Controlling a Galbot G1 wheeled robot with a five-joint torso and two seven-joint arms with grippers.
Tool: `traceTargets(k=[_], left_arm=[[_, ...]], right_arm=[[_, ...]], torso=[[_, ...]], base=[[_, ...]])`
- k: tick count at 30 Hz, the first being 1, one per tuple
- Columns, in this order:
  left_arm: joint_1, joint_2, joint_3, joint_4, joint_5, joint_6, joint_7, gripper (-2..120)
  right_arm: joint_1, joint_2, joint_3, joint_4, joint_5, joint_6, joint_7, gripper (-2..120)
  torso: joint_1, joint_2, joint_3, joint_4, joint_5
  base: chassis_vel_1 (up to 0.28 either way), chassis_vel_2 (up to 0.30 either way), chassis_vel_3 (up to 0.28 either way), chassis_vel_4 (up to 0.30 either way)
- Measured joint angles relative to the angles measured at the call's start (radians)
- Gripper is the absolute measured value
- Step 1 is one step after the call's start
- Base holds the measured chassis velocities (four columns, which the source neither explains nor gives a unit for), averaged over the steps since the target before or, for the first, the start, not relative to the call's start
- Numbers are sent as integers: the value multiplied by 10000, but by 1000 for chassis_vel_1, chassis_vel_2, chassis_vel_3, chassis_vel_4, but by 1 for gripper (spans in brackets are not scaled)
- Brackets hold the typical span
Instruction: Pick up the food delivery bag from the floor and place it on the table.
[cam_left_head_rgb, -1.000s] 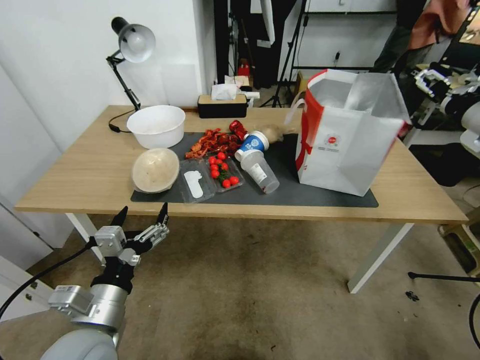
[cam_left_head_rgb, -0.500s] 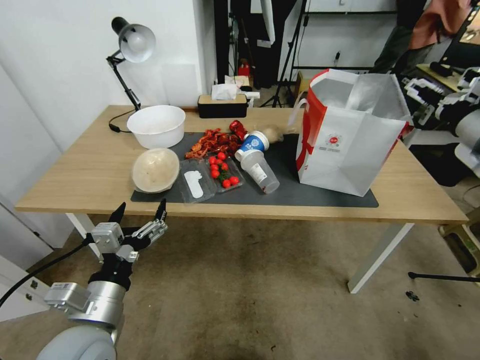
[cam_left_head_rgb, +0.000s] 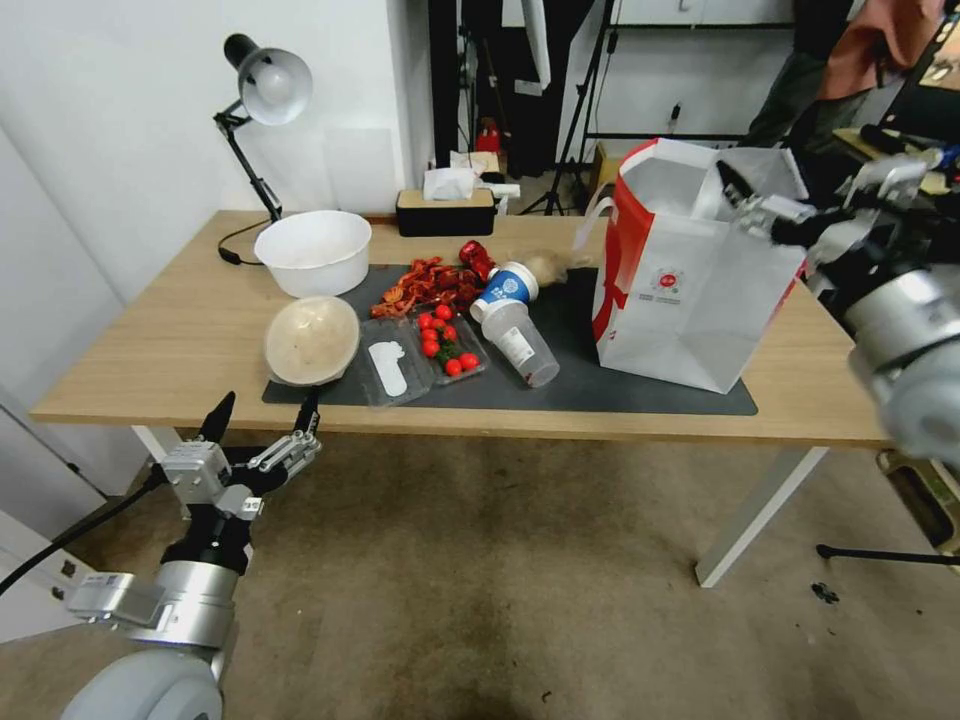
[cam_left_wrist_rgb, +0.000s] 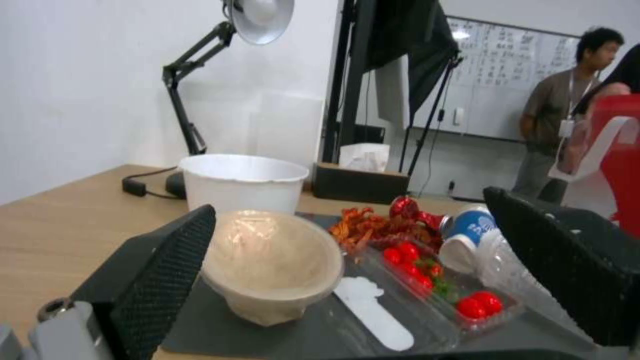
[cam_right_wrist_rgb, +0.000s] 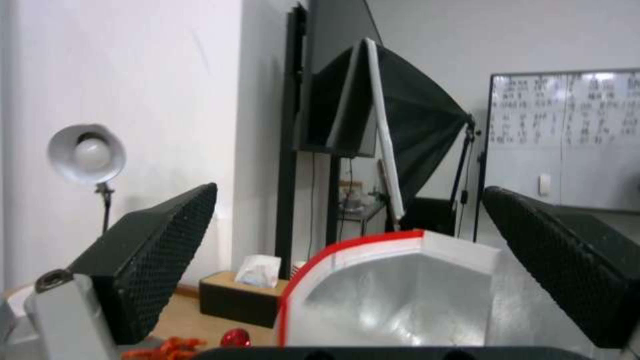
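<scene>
The food delivery bag (cam_left_head_rgb: 690, 300), white with a red side and a small round red logo, stands upright on the dark mat at the right end of the table (cam_left_head_rgb: 150, 340). Its mouth is open and shows silver foil lining (cam_right_wrist_rgb: 393, 295). My right gripper (cam_left_head_rgb: 828, 182) hovers open at the bag's upper right rim with nothing between its fingers; in the right wrist view the right gripper (cam_right_wrist_rgb: 348, 195) looks across the bag's mouth. My left gripper (cam_left_head_rgb: 265, 410) hangs open and empty just in front of the table's front left edge, above the floor (cam_left_head_rgb: 500, 600).
On the table lie a white bowl (cam_left_head_rgb: 312, 252), a beige bowl (cam_left_head_rgb: 310, 340), a tray of cherry tomatoes (cam_left_head_rgb: 445, 345), red scraps (cam_left_head_rgb: 430, 285) and tipped cups (cam_left_head_rgb: 515, 330). A desk lamp (cam_left_head_rgb: 262, 95) and tissue box (cam_left_head_rgb: 445, 208) stand at the back.
My right arm has swung in from the right edge, bringing its gripper to the bag's top rim. The left gripper has risen slightly. The bag stays put.
</scene>
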Motion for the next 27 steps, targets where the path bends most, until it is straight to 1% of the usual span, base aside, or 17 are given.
traceTargets(k=[2,3,6,7,10,11,16,18,21,22,24,27], left_arm=[[18,-61,-2,34,62,-189,140,100],[18,-61,-2,34,62,-189,140,100],[10,-122,15,111,199,-270,329,100],[10,-122,15,111,199,-270,329,100],[36,-153,117,204,223,-448,749,100],[36,-153,117,204,223,-448,749,100],[-7,-154,180,512,267,-575,961,100],[-10,-153,182,544,273,-586,977,100],[-42,-119,186,1065,364,-747,1138,100],[-42,-119,186,1065,364,-747,1138,100],[-26,-109,191,1277,552,-783,1173,100],[-43,-98,209,1358,605,-759,1211,100]], right_arm=[[-1052,437,41,182,-1110,639,13,100],[-1052,437,41,182,-1110,639,13,100],[-2382,1107,129,418,-2250,1373,76,100],[-2382,1107,129,418,-2250,1373,76,100],[-3507,1881,227,504,-3070,1878,163,100],[-3507,1881,227,504,-3070,1878,163,100],[-4397,2567,199,496,-3562,2119,310,100],[-4474,2629,187,475,-3597,2144,323,100],[-5496,3562,-15,90,-3974,2504,324,100],[-5496,3562,-15,90,-3974,2504,324,100],[-6009,4178,-171,-128,-4246,2687,401,100],[-6144,4367,-210,-215,-4249,2698,400,100]], torso=[[0,0,0,0,1],[0,0,0,0,1],[0,0,0,1,-1],[0,0,0,1,-1],[0,0,0,0,2],[0,0,0,0,2],[1,0,0,1,-3],[0,0,0,1,-3],[0,0,1,-2,-1],[0,0,1,-2,-1],[0,0,0,0,0],[0,0,0,0,0]], base=[[0,0,0,0],[0,0,0,0],[0,0,0,0],[0,0,0,0],[0,0,0,0],[0,0,0,0],[0,0,0,0],[0,0,0,0],[0,0,0,0],[0,0,0,0],[0,0,0,0],[0,0,0,0]])
